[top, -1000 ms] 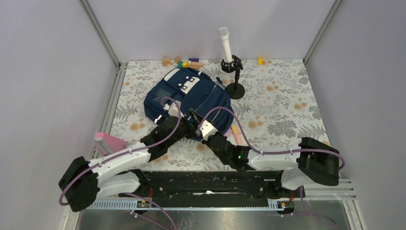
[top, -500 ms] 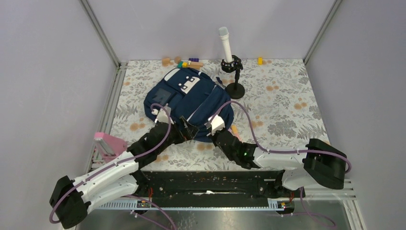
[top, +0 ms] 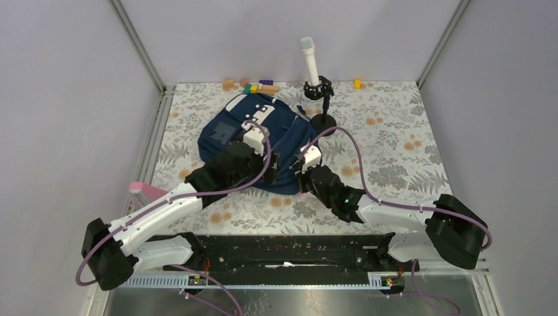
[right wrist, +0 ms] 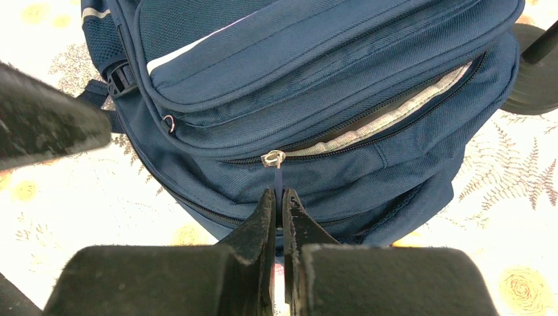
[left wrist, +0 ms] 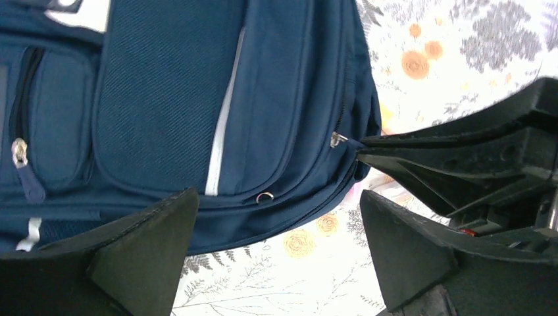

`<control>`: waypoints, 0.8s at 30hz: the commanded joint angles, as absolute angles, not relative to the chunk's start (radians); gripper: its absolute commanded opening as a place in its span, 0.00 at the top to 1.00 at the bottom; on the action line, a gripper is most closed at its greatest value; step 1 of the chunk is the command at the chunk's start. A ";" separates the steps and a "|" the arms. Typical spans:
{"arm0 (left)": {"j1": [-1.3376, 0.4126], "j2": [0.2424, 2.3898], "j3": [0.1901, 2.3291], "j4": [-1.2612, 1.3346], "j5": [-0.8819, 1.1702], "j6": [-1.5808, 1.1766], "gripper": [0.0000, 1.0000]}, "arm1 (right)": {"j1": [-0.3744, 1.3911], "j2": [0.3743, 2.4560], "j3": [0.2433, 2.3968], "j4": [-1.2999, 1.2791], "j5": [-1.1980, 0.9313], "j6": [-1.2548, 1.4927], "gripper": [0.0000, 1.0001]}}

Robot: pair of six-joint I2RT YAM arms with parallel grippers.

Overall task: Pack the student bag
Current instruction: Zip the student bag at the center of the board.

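— So, where is the student bag (top: 289, 135)?

— Lying flat on the floral surface (top: 395, 131), a bit left of centre, its front pockets facing up. Both arms reach over its near edge.

— What is the right end effector (right wrist: 278, 197) doing?

— It is closed tight, pinching the dark blue zipper pull (right wrist: 279, 179) that hangs from the metal slider (right wrist: 272, 158). The zipper beyond the slider is parted, and pale lining (right wrist: 388, 117) shows in the gap.

— And the left end effector (left wrist: 276, 210)?

— Spread wide and holding nothing. It hangs above the bag's near edge, just beside the right one, with navy fabric and a strip of white trim (left wrist: 220, 151) between its fingers.

— Anything else around?

— A white cylinder on a black stand (top: 322, 108) just past the bag's far right corner, a few coloured blocks (top: 260, 86) along the back edge, and a pink object (top: 150, 194) at the left rim.
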State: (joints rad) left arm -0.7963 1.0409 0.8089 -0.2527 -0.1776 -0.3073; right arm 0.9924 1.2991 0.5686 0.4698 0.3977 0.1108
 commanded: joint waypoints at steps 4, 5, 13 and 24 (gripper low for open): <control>-0.886 1.222 0.941 -0.296 -0.183 0.039 0.02 | 0.896 1.224 0.569 0.473 0.306 0.175 1.00; -0.906 1.240 0.938 -0.275 -0.202 0.078 0.02 | 0.887 1.216 0.566 0.472 0.291 0.184 1.00; -0.961 1.344 0.867 -0.036 -0.305 0.186 0.02 | 0.850 1.181 0.546 0.481 0.232 0.235 1.00; -0.973 1.462 0.844 0.077 -0.396 0.225 0.32 | 0.836 1.183 0.528 0.511 0.212 0.255 1.00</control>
